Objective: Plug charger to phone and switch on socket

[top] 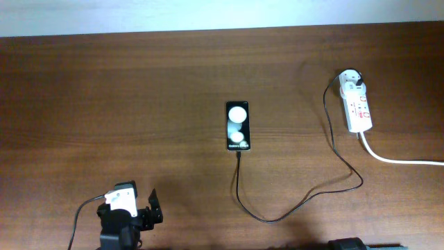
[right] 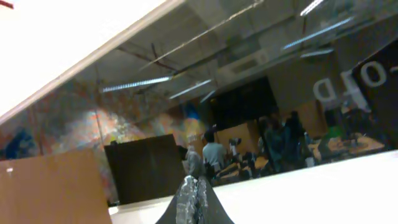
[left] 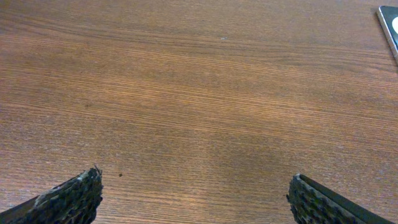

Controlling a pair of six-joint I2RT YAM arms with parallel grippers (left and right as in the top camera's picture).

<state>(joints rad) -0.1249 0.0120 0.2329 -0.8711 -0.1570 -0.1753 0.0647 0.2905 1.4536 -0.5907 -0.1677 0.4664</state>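
Grippers first: left gripper at 7 o'clock, knurled fingers spread apart over the woodgrain table; right gripper pinched together, pointing off into the room. Glossy flat phone sits centre, and the thin black charger tip looks seated. Guessing next is the white socket at 2 o'clock: tiny switch, needs a precise poke.

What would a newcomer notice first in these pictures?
A glossy black smartphone with two white reflections lies centred on the brown wooden table. A thin black cable loops from its near end to the white power strip far right. The left gripper hangs open over bare wood.
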